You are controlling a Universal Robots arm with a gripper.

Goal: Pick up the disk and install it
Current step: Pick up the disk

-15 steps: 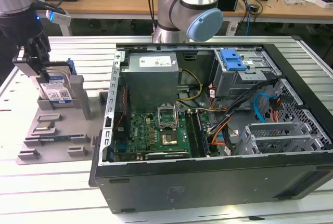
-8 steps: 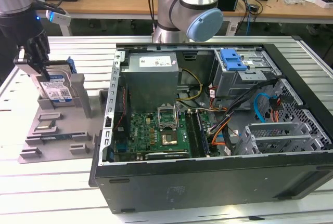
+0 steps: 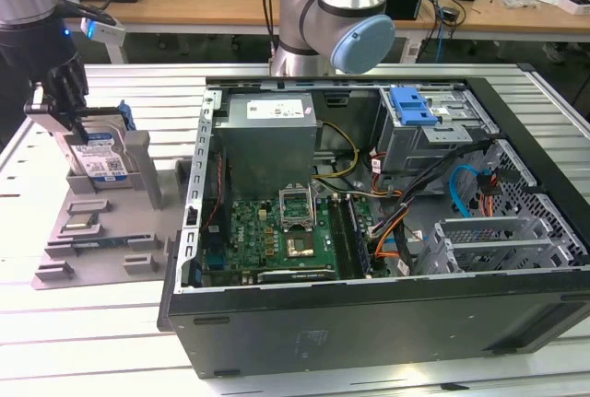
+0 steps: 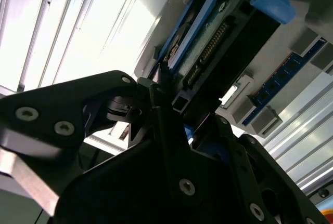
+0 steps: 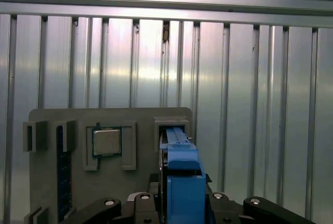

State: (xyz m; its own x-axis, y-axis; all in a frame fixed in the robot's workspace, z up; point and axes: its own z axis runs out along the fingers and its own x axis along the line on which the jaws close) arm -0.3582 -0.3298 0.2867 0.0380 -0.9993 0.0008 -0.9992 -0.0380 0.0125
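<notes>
A slatted aluminium table [image 3: 120, 342] carried everything. The open black computer case [image 3: 369, 323] lay on its side across the middle and the exterior view's right, with a large grey power-supply box [image 3: 267, 134] at its far inner corner and a green motherboard [image 3: 267, 231] below that. The arm [image 3: 346, 10] rose from behind the case. Inside the case, toward the exterior view's right, sat a grey drive cage with a blue latch [image 3: 412, 107].

A grey fixture tray [image 3: 101, 250] lay on the table right beside the case, at the exterior view's left. The disk [image 3: 100, 157] stood upright on edge in a slot of that tray, its blue-and-white label facing the exterior camera.

The gripper [image 3: 78, 125] reached down onto the disk's upper edge. In the second wrist view the black fingers [image 4: 156, 91] pressed against the disk [image 4: 223, 31] at its connector end, and in the first wrist view its blue carrier frame [image 5: 182, 172] ran between the finger links, so the jaws were clenched on the disk.

A small square processor chip [image 5: 106, 141] lay flat in a tray pocket beside the disk's slot
</notes>
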